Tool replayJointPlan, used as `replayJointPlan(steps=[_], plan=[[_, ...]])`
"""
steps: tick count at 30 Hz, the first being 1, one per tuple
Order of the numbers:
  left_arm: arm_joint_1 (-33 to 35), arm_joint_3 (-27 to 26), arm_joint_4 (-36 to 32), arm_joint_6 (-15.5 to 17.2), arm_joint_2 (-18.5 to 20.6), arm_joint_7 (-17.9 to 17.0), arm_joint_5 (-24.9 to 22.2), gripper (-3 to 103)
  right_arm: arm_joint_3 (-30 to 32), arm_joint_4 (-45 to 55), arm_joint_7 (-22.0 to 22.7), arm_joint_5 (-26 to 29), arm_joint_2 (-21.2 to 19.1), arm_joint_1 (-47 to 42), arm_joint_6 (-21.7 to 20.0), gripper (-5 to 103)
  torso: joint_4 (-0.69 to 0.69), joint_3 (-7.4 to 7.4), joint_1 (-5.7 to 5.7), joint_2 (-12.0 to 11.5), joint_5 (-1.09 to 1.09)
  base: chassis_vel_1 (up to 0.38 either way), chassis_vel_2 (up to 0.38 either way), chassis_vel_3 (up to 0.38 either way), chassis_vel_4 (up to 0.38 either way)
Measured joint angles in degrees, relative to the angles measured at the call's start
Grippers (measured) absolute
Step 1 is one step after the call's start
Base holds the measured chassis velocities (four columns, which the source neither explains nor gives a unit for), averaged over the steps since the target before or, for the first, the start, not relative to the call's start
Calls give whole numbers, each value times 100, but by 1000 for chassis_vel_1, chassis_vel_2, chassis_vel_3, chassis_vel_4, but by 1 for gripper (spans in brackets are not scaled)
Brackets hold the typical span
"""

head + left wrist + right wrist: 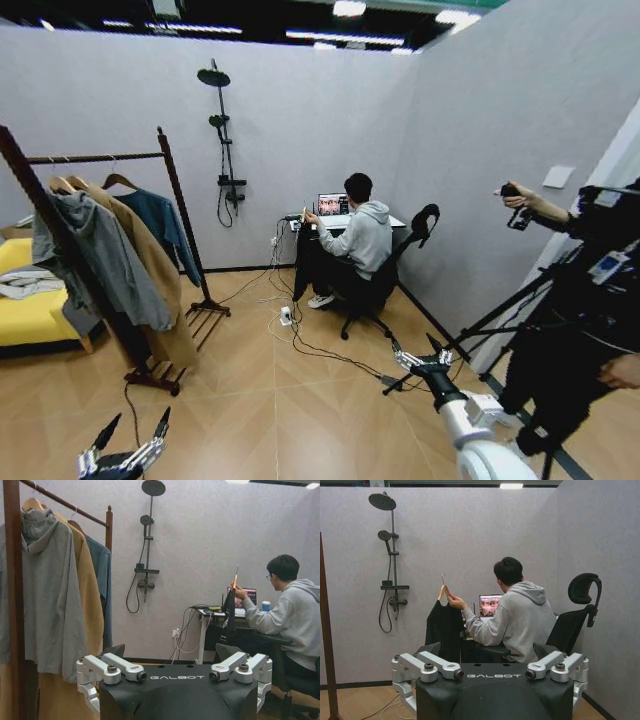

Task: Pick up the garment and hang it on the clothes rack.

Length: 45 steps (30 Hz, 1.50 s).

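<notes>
Hanging from a light wooden hanger (442, 591) in a seated person's raised hand (452, 598), the black T-shirt (444, 630) droops flat and limp by the desk at the back wall, at about 12 o'clock in the head view. There it is only a dark strip (305, 258) beside the desk; the right wrist view shows it broadside, with short sleeves and a metal hook above the hanger. The left wrist view catches it edge-on, as a narrow dark fold (229, 611) under the lifted hanger.

The clothes rack (176, 195) stands at 10 o'clock, well apart from the T-shirt, with dark reddish-brown posts and one bar. On that bar hang a grey hoodie (100, 255), a tan coat (150, 270) and a teal-blue shirt (165, 225). The left wrist view shows these three close up and a post topped with a knob (109, 527).

The left gripper (128, 440) sits low at 7 o'clock, fingers spread and holding nothing. The right gripper (420, 355) reaches forward at 5 o'clock, fingers also parted and empty.

A wall shower set (225, 140) hangs between rack and desk. Cables and a power strip (286, 316) trail across the wooden floor between the robot and the person's office chair (400, 260). A yellow sofa (25, 305) sits at 9 o'clock. A tripod (500, 315) stands at 3 o'clock beside another person.
</notes>
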Motion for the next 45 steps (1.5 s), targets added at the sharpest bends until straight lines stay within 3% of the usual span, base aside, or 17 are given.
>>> replayJointPlan(steps=[8, 12, 14, 15, 16, 18, 19, 21, 24, 26, 29, 32, 33, 36, 38, 40, 45], plan=[[0, 0, 0, 0, 0, 1, 0, 100, -2, -76, -41, -1, -9, -14, 28, 100, 1, 1, 2, -1, 10, -317, 327, 318, -323], [0, 1, 0, 0, 1, 1, 0, 100, -13, -92, -51, -5, -13, 4, 37, 100, -1, -1, 0, 1, -4, -387, 362, 405, -354], [0, 0, -1, 0, 0, 2, 0, 100, -19, -95, -52, -5, -41, 20, 37, 100, 1, 1, 2, 0, 11, -357, 384, 331, -356], [0, 0, -1, 0, 0, 2, 0, 100, -19, -95, -52, -5, -41, 20, 37, 100, 1, 1, 2, 0, 11, -353, 396, 331, -360], [0, 0, 0, 0, 1, 1, 0, 100, -18, -86, -51, -5, -79, 20, 37, 100, 0, -2, -2, 2, -5, -373, 357, 364, -353], [0, 0, 0, 0, 1, 2, 0, 100, -19, -72, -51, 1, -102, 18, 37, 100, 0, -1, -1, 1, -3, -373, 372, 370, -353], [0, 0, -2, 0, 0, 2, 0, 100, -22, -60, -51, 8, -123, 17, 31, 100, 1, 1, 0, 0, 11, -341, 372, 344, -372], [-1, 0, 0, 0, 1, 1, 0, 100, -24, -19, -50, 12, -130, 6, 28, 100, -1, -2, -2, 2, -6, -355, 343, 352, -362], [0, 0, -1, 0, 0, 5, 0, 100, -16, -9, -63, 13, -128, -5, 28, 100, 1, 0, -1, 1, 10, -356, 344, 337, -357], [0, 0, 0, 0, 0, 0, 0, 100, 5, 13, -81, 12, -126, -35, 30, 100, 0, -2, -3, 2, -3, -346, 350, 387, -362], [0, 0, -1, 0, 0, 0, 0, 100, 29, 44, -154, 9, -160, -46, -12, 100, 1, 1, -1, 0, 11, -355, 356, 378, -352], [0, 0, 0, 0, 0, 0, 0, 100, 54, 48, -196, 6, -187, -15, -66, 100, 0, -1, -1, 1, 3, -344, 333, 329, -342], [-1, 0, 0, 0, 1, 0, 0, 100, 78, 32, -218, 6, -225, 61, -110, 100, -2, -1, 0, 1, -5, -298, 308, 336, -295], [-1, 0, -1, 0, 0, -1, 0, 100, 90, -186, -227, 92, -385, 389, -286, 100, 1, 3, 9, -4, 10, -199, 228, 210, -159], [-1, 0, -1, 0, 0, 1, 0, 100, 79, -314, -223, 177, -469, 550, -371, 100, -2, 1, 5, -3, -2, -182, 185, 66, -39], [0, 1, -1, 0, 0, 1, 0, 100, -40, -838, -213, 428, -801, 1235, -506, 100, 1, 2, 3, -3, 10, -50, 47, 1, -36], [1, 0, -1, 0, -1, 0, 0, 100, -364, -1715, -286, 763, -1504, 2337, -512, 100, 2, -2, -9, 4, 2, 52, -58, -41, 54]])
